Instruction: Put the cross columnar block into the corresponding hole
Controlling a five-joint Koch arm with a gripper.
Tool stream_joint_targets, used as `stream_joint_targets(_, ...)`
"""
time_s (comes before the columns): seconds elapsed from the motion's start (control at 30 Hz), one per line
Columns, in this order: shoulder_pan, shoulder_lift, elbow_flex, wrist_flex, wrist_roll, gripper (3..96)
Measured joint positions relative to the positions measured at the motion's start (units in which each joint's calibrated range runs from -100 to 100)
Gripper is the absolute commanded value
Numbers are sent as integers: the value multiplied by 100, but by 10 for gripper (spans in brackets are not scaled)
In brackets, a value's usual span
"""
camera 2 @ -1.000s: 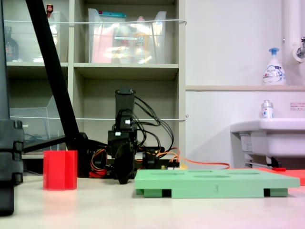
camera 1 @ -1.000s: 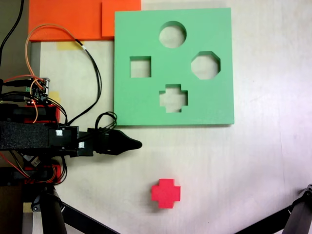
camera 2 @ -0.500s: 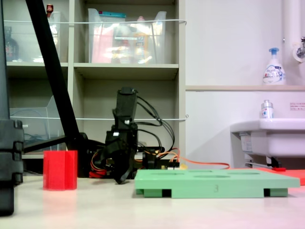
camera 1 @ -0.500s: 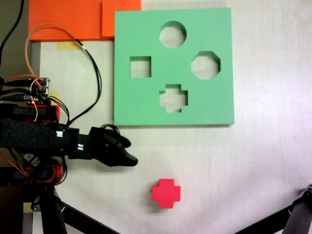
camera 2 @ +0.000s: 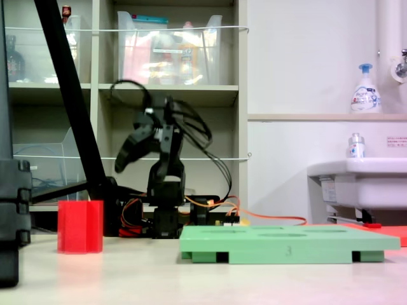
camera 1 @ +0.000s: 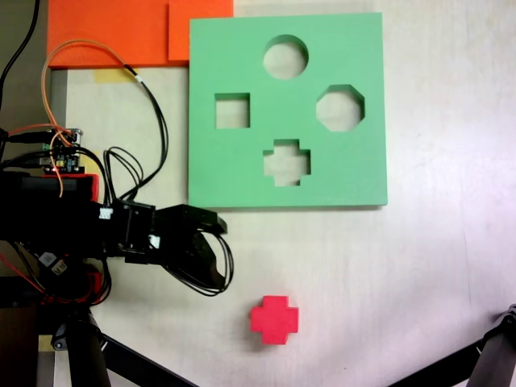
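Note:
The cross columnar block (camera 1: 274,319) is a small bright red plus-shaped foam piece standing on the table near the first exterior view's bottom; it also shows at the second exterior view's left (camera 2: 80,227). The green foam board (camera 1: 355,173) lies beyond it, with the corresponding hole (camera 1: 286,162), a plus-shaped cutout, near its front edge. In the second exterior view the board (camera 2: 286,244) is seen edge-on and the hole does not show. My gripper (camera 1: 224,256) is open and empty, left of and short of the block. It hangs raised well above the table (camera 2: 124,155).
The board also has round (camera 1: 285,56), square (camera 1: 232,110) and octagonal (camera 1: 339,107) cutouts. Orange foam sheets (camera 1: 121,32) lie at the back left. Loose cables (camera 1: 149,121) trail by the arm's base. Black stand legs (camera 1: 97,355) (camera 1: 493,355) cross the near corners.
The arm has lifted from low over the table to well above it. The gripper was shut and pointed; its jaws now stand apart and it has swung toward the red block.

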Motion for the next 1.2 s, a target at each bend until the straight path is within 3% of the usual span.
stream_joint_targets(0.2,-112,2791,3263,-2193,63,486)
stream_joint_targets(0.27,-215,3584,3694,-2477,73,534)
stream_joint_targets(0.57,-479,5568,3978,-2594,-122,939)
stream_joint_targets(1.2,-943,8988,4909,-2291,-571,940)
